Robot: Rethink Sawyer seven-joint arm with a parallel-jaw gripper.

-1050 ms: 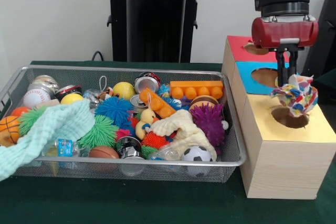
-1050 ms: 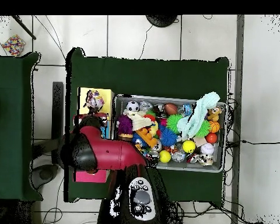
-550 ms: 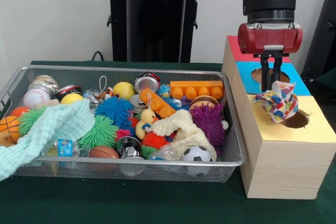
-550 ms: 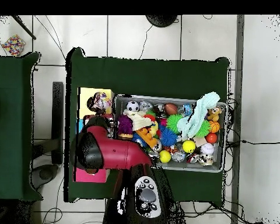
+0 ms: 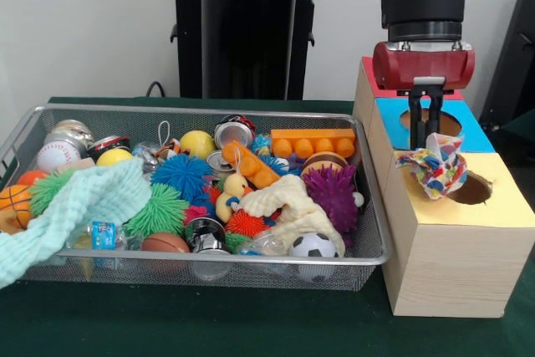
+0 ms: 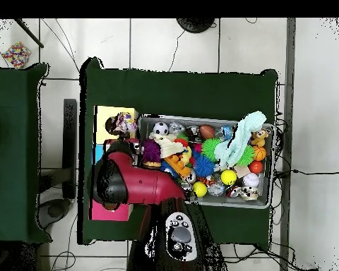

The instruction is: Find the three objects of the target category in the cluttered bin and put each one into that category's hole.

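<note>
Above the wooden box, the gripper hangs from the red and black arm and holds a crumpled piece of colourful dotted paper between its closed fingers. This paper hangs over the yellow top of the box, just beside the dark round hole on that yellow part, and it is not inside the hole. Behind the yellow part, the box has a blue part with its own hole, and then a red part. Left of the box, a wire basket stands on the green counter. It is full of small toys: a soccer ball, a purple spiky ball, an orange block, a yellow duck, and a mint green cloth that hangs over the front rim. From overhead, the arm covers most of the box, and the paper shows on the yellow part.
</note>
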